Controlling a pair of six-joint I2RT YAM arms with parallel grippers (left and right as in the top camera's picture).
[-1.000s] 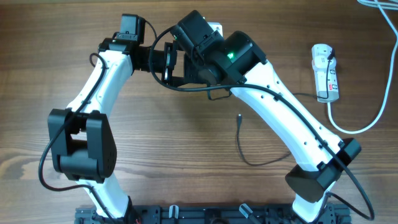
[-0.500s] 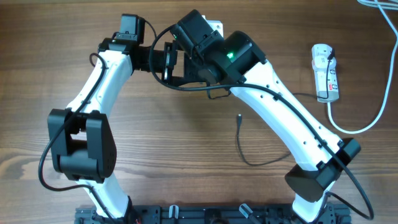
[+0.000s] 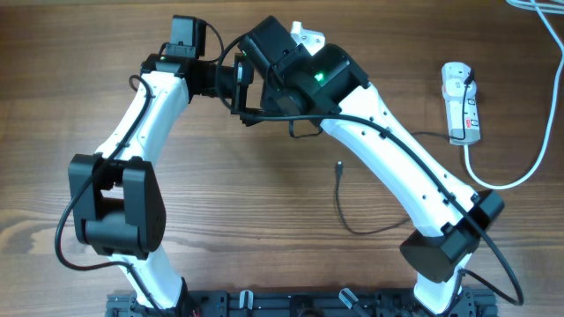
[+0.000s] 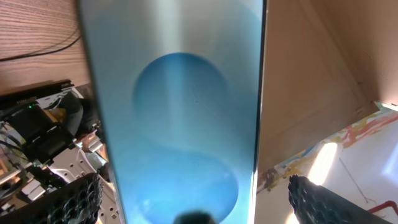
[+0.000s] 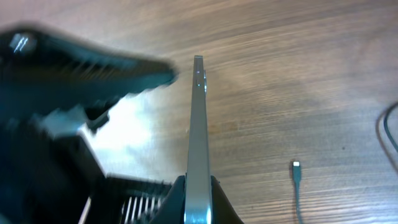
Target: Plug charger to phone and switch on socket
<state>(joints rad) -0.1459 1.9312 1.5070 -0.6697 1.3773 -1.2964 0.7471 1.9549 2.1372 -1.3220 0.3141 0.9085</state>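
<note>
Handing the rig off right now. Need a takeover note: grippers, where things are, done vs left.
Right gripper: jaws shut on the phone, held edge-on off the table.
Left gripper: open, fingers either side of the phone's screen, apparently not gripping.
Charger: connector tip lies loose on the table below the arms. A black plug looks seated in the socket, far right.
Done: phone lifted.
Left: pick up the tip, plug it into the phone, switch the socket on. Switch state unreadable.

The table (image 3: 220,176) is matt, grained wood. The phone (image 4: 180,106) has a glossy glass screen and a smooth, metallic-looking edge. The socket (image 3: 461,104) is smooth white plastic.
</note>
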